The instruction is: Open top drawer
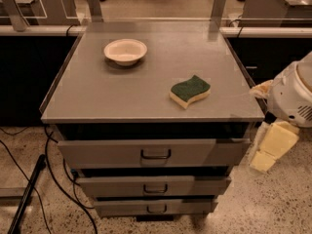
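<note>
The top drawer (97,154) is the widest of three grey metal fronts under the grey table top (146,82). It has a small dark wire handle (156,154) at its centre. A dark gap shows above its front. My gripper (268,150), cream-coloured, hangs below the white arm housing (292,94) just off the drawer's right end, a little above table-top height. It touches nothing and holds nothing that I can see.
Two narrower drawers (155,186) (156,207) sit below. On the table top are a white bowl (125,50) and a green-and-yellow sponge (190,90). Black cables (53,179) and a dark pole (27,194) lie on the floor at the left.
</note>
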Controlling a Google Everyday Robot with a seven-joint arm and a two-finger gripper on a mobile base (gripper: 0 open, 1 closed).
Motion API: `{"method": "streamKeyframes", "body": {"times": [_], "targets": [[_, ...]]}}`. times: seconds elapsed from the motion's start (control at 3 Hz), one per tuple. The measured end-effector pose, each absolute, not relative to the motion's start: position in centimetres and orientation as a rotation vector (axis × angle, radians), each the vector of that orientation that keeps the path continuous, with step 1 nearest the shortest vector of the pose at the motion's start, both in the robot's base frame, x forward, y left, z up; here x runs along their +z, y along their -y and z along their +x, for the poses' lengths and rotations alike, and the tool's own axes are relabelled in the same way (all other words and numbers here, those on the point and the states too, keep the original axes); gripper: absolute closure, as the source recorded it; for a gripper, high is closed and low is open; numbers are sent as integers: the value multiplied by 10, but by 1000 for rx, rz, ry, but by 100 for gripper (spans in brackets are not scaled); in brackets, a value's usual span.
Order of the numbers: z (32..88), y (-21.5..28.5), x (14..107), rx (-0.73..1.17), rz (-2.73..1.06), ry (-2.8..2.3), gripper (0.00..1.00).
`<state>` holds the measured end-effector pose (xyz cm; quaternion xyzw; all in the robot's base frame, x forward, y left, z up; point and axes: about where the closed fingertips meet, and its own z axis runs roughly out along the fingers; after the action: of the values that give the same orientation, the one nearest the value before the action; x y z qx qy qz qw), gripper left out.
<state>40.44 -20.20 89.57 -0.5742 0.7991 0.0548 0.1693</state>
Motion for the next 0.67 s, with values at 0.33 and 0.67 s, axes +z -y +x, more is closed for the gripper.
{"method": "streamKeyframes", "body": {"times": [0.33,0.67], "targets": [[391,193,865,246,-1615,-2303,0],[389,193,861,257,-1619,-2312,0]]}}
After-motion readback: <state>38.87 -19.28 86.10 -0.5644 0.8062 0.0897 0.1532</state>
